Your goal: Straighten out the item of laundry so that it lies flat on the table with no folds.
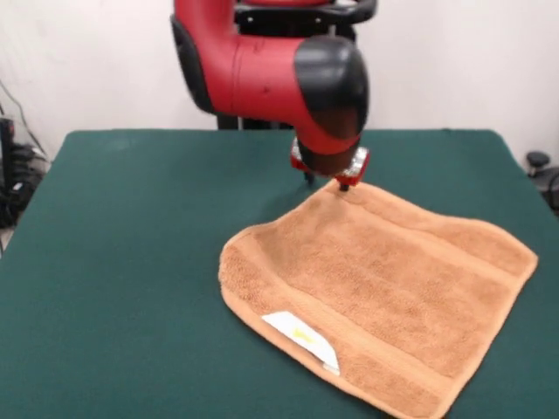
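The orange-tan terry hand towel (pixel 376 292) lay mostly flat on the dark green felt bench (pixel 131 227), long axis running diagonally toward the front-right. The red-and-black arm (pixel 271 74) came in bent from the upper left with its tool (pixel 341 183) touching the towel's far corner; couldn't tell if it was pinching.

Towel (pixel 384 288) bottom edge cropped

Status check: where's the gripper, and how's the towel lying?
Gripper at towel's far corner, finger state unclear. Towel mostly spread on table, left edge curled, label showing. Nothing in the way.
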Robot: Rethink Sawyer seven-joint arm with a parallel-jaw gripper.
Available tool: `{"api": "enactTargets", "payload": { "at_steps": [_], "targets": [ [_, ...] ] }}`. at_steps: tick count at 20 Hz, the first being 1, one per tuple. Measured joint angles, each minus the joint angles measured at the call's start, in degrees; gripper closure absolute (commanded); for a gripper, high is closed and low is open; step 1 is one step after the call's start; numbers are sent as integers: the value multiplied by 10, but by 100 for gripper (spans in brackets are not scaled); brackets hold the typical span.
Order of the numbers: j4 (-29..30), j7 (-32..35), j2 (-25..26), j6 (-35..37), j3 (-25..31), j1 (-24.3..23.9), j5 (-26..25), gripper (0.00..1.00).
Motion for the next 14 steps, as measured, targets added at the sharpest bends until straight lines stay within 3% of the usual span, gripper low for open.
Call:
{"api": "enactTargets", "payload": {
  "at_steps": [6,14],
  "targets": [
    [-13,0,45,70,0,-30,94,0],
    [-31,0,98,144,6,-33,161,0]
  ]
}}
